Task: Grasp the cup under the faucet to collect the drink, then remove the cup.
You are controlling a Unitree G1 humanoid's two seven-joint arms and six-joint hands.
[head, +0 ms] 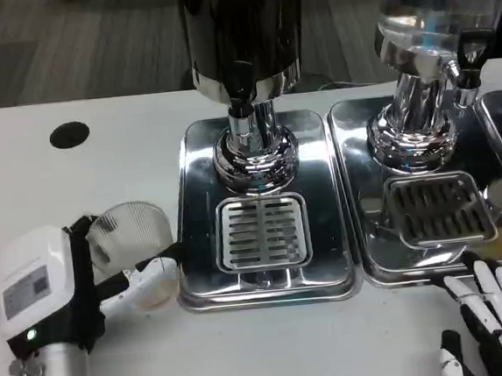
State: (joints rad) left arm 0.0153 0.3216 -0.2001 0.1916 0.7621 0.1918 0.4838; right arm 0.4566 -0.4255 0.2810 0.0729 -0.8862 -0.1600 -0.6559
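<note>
A clear plastic cup (134, 242) lies tilted in my left hand (74, 274) at the left of the table, just beside the left drip tray (257, 152). The hand's fingers wrap around the cup's side, with a white finger (144, 276) along its lower edge. The dark dispenser's faucet (240, 88) hangs above the tray's slotted grate (264, 233), where nothing stands. My right hand (496, 325) rests at the bottom right with its fingers spread, holding nothing, just in front of the right drip tray (369, 230).
A second, clear dispenser (434, 14) with its own faucet (469, 63) stands on the right tray. A black round hole (70, 134) sits in the tabletop at the back left. White tabletop stretches along the front.
</note>
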